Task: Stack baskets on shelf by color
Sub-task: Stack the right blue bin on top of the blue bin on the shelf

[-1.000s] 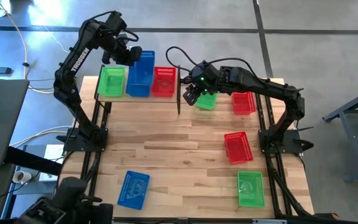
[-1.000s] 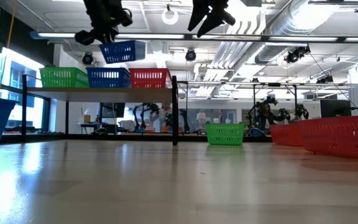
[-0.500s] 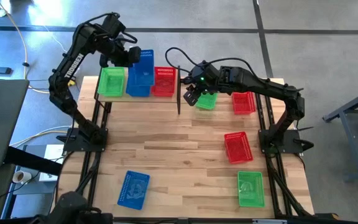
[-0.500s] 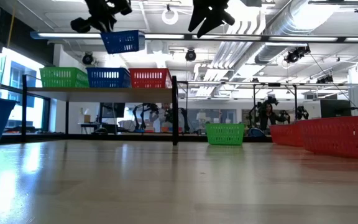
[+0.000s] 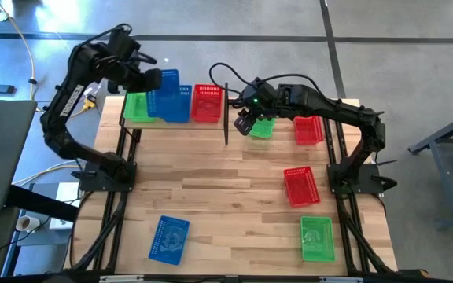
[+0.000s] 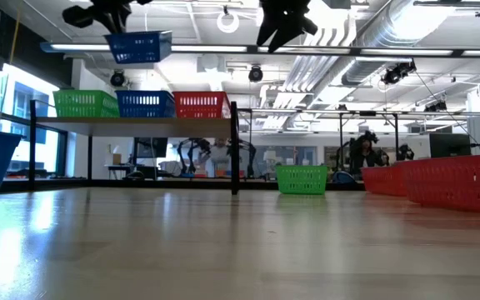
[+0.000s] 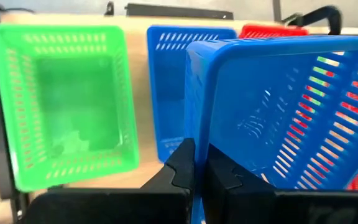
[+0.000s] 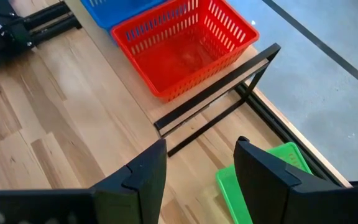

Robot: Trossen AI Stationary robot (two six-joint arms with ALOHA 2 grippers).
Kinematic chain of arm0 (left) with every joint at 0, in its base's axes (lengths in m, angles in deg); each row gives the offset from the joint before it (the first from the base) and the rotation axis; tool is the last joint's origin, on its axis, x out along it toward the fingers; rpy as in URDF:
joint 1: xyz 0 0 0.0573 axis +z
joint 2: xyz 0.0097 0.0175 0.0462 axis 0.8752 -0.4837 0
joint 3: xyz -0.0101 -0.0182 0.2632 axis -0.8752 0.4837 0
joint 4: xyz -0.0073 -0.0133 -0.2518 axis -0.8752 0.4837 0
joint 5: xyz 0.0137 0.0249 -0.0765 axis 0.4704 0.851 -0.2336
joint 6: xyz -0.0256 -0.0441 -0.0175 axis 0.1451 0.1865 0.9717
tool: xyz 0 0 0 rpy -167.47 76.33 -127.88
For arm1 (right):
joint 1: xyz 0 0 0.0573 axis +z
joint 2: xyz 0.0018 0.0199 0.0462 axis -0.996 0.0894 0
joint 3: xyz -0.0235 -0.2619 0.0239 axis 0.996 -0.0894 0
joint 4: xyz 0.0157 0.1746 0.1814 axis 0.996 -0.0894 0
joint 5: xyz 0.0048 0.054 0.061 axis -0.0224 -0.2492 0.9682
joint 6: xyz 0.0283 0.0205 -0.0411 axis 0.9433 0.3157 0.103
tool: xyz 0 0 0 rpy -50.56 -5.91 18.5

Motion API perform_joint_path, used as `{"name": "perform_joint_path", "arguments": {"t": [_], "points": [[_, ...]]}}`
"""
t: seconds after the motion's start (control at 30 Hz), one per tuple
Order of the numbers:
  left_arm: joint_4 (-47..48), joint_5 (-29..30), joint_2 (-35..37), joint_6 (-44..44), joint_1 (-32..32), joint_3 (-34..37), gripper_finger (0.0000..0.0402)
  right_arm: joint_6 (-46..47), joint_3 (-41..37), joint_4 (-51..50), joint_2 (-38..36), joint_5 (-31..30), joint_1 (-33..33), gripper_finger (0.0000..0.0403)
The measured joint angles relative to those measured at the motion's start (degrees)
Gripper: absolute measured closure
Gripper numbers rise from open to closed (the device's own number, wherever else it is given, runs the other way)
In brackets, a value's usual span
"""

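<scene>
Left gripper (image 7: pixel 194 171) clamped on a blue basket (image 5: pixel 162 85) raised above the shelf (image 6: pixel 132 122) holding green, blue and red baskets; right gripper (image 8: pixel 197 165) spread open over a green basket (image 5: pixel 262 126).

In the left wrist view the held blue basket (image 7: pixel 278 112) runs off the picture's edge and covers most of the red basket (image 7: pixel 267 31) and part of the blue basket on the shelf (image 7: pixel 166 93). In the right wrist view the green basket (image 8: pixel 272 180) beside the shelf is mostly hidden behind the fingers (image 8: pixel 266 174).
</scene>
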Motion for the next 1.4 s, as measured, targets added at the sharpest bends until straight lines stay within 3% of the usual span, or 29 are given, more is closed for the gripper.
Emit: {"name": "perform_joint_path", "arguments": {"t": [0.17, 0.57, 1.4], "points": [[-0.02, 0.41, 0.33, -0.24, 0.03, 0.72, 0.0401, 0.00, -0.01, 1.68, 0.02, 0.00, 0.00, 0.0231], [-0.07, -5.59, -7.51, -5.17, 3.88, 0.81, 0.0401, 1.57, -0.02, 0.86, 0.45, 0.20, 0.00, 0.0231], [-0.07, -6.29, -13.53, -8.37, 5.86, 0.72, 0.0401, 1.49, -0.07, -0.99, 2.91, 0.39, 1.73, 0.0231]]}}
